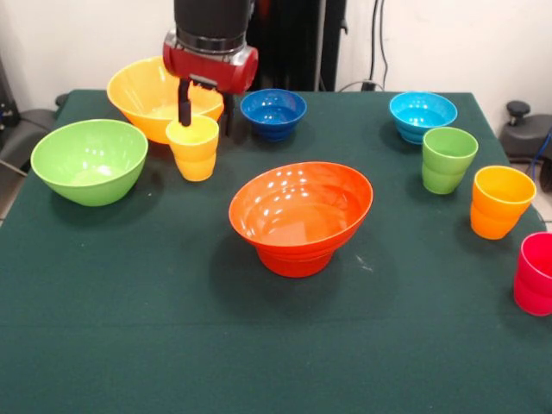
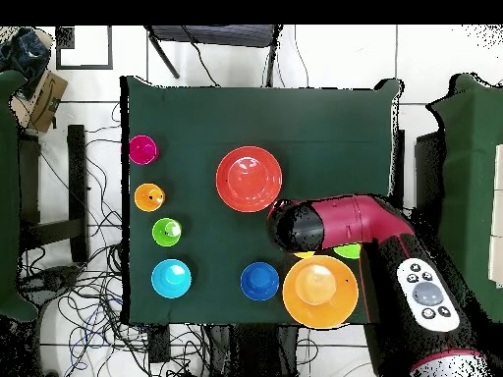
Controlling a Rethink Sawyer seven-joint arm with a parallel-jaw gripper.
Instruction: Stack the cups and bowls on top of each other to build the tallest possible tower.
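Note:
My gripper [image 1: 207, 128] hangs in front of and higher than the yellow cup [image 1: 195, 148], which stands on the table between the large yellow bowl [image 1: 155, 97] and the dark blue bowl [image 1: 273, 112]. The fingers are apart: one finger [image 1: 185, 105] only looks to be at the cup's mouth, the other just outside its right wall. The tower [image 1: 300, 216], a wide orange bowl over a smaller orange one, stands mid-table. The green bowl [image 1: 89, 160] is at the left. The light blue bowl [image 1: 422, 115], green cup [image 1: 448, 159], orange-yellow cup [image 1: 500, 200] and pink-red cup [image 1: 535, 272] line the right side.
The green tablecloth [image 1: 155, 328] covers the table. In the overhead view my arm [image 2: 339, 224] hides the gripper, most of the green bowl [image 2: 348, 251] and most of the yellow cup [image 2: 305, 254]. The orange bowl [image 2: 249, 179] lies beside the arm.

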